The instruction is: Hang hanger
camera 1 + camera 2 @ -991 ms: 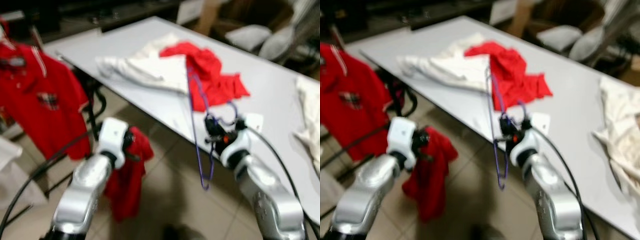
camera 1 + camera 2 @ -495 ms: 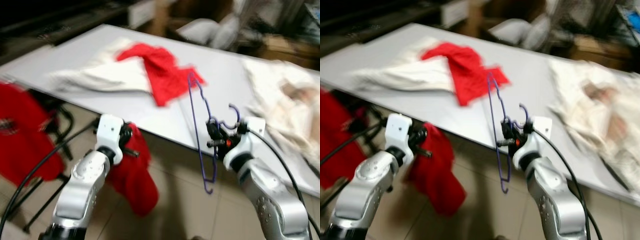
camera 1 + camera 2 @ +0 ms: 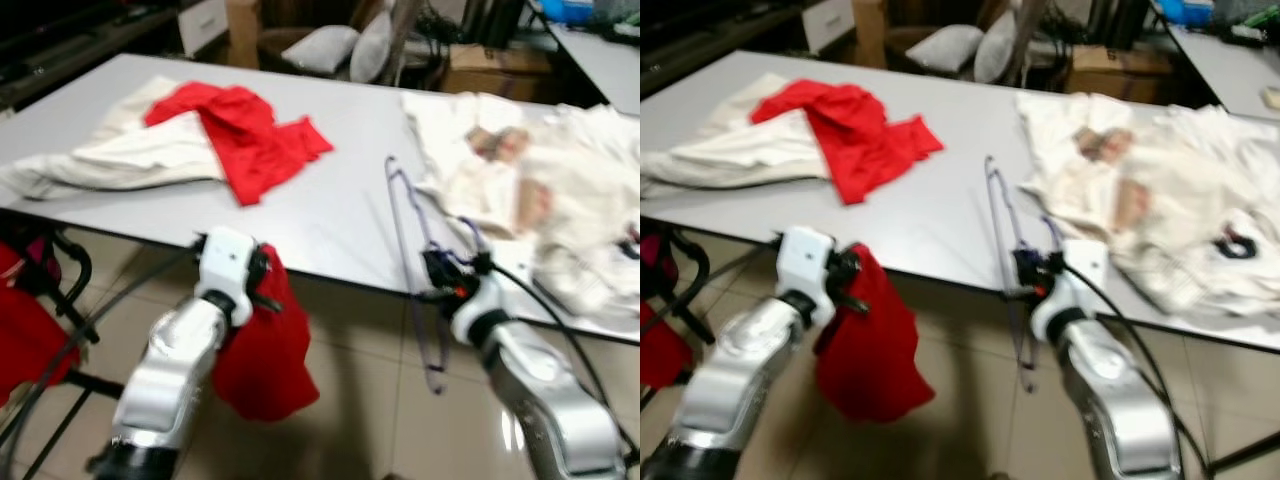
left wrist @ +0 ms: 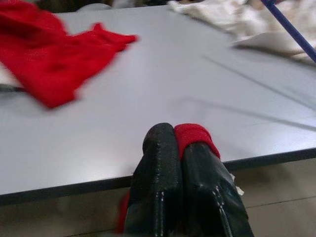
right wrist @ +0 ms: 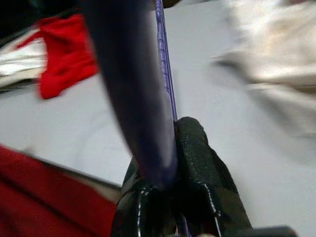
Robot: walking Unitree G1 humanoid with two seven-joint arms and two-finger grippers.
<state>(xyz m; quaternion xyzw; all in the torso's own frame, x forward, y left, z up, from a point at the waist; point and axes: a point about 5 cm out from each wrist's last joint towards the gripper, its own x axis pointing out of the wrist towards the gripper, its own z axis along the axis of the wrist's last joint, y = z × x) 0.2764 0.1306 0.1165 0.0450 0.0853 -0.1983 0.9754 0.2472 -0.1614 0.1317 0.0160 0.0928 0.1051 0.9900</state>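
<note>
My right gripper (image 3: 441,276) is shut on a thin purple wire hanger (image 3: 997,205), held upright in front of the grey table's (image 3: 330,215) near edge. The hanger's bar (image 5: 133,89) runs blurred and close past the right gripper (image 5: 170,148) in the right wrist view. My left gripper (image 3: 262,285) is shut on a red garment (image 3: 262,345) that hangs down below the table edge. In the left wrist view a fold of red cloth (image 4: 194,134) sits pinched between the left gripper's (image 4: 173,138) fingers.
On the table lie a red shirt (image 3: 240,130), a white cloth (image 3: 130,160) and a pile of cream clothes (image 3: 520,170). A black rack (image 3: 70,285) with red clothes (image 3: 20,335) stands at the far left. Cushions and boxes (image 3: 330,45) sit behind the table.
The camera has swung right: the rack with the red shirt has slid to the left edge and the cream pile has come into view. Both grippers keep their hold.
</note>
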